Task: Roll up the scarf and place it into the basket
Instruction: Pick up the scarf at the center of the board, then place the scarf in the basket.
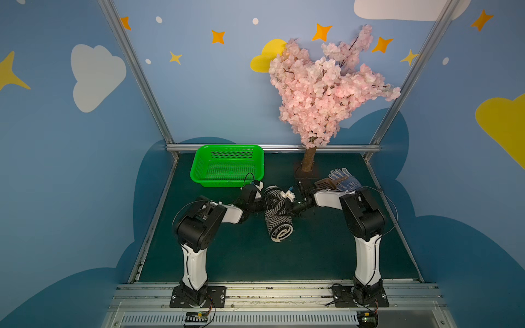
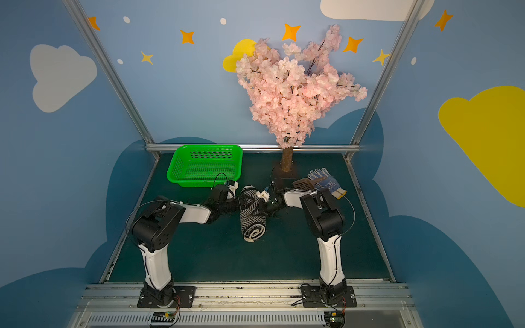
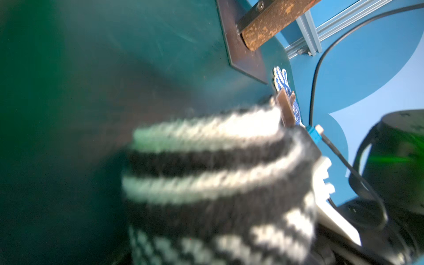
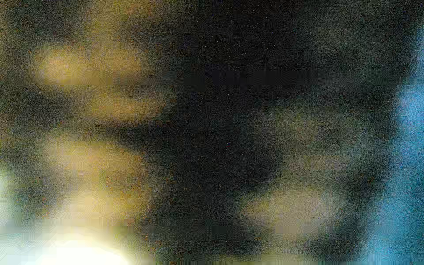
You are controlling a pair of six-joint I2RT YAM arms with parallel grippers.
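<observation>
Between left gripper (image 1: 262, 198) and right gripper (image 1: 286, 199) lies the scarf (image 1: 279, 220).

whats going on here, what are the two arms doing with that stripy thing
Both arms are working on the scarf, which is already rolled up and lies on the table close to the basket. The left gripper and right gripper meet at the roll's far end, one on each side. Whether either has a firm grip is not clear. The roll is not yet in the basket.
</observation>
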